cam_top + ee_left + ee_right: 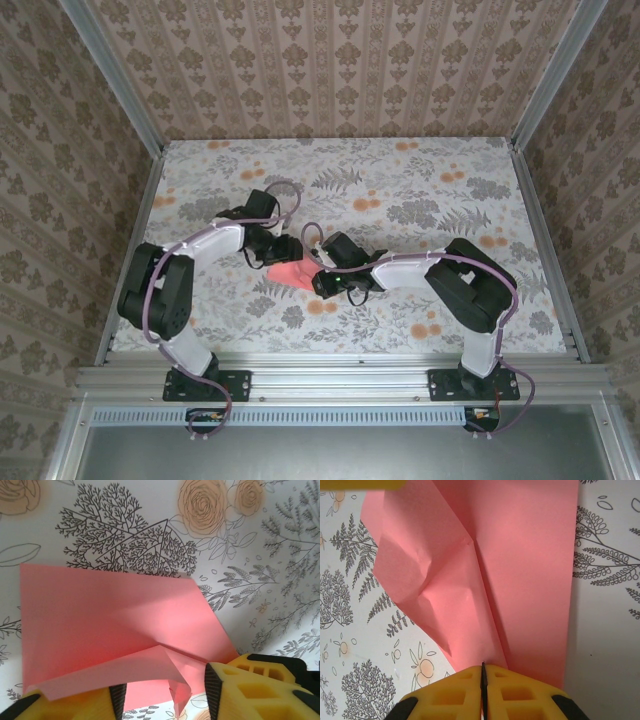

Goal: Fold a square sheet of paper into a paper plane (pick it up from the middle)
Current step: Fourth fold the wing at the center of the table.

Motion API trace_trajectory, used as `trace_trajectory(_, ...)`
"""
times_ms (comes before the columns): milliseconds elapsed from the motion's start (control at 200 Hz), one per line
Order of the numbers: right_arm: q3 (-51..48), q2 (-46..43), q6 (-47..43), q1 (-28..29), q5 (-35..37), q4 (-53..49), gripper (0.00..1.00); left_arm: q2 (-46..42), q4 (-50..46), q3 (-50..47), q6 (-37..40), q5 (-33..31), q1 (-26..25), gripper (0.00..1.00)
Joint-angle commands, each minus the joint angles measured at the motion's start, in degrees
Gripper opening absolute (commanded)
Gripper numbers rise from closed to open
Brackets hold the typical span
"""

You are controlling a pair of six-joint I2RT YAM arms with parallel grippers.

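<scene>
Sheet of paper, part-folded and creased, lies mid-worktop, toward the near edge. Right pincer is clamped on its folded tip. Left pincer has its jaws apart, straddling a loose flap. Risk: uneven pull skews or tears the crease; the flap may spring open. No legible writing; the paper is blank.

1. The left gripper blocks the pink sheet's 12 o'clock side, and the right gripper blocks 3 o'clock.
2. From 6 to 8 o'clock, bare table gives a way in.
3. Walls bound the far open half.
</scene>
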Motion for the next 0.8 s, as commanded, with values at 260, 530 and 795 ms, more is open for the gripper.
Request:
trace_trajectory(260, 0.0, 1.0, -1.1, 0.8, 2.1, -5.1, 0.11, 3.7, 1.6, -0.4, 0.0, 2.6, -0.2, 0.24)
trace_trajectory(530, -0.3, 0.9, -1.4, 0.7, 2.6, -5.4, 0.11, 1.9, 3.2, -2.7, -0.2, 2.3, 0.5, 0.10)
trace_trajectory(795, -0.7, 0.8, -1.3, 0.8, 2.6, -5.3, 0.11, 0.9, 6.9, -6.7, -1.3, 3.4, 2.4, 0.09)
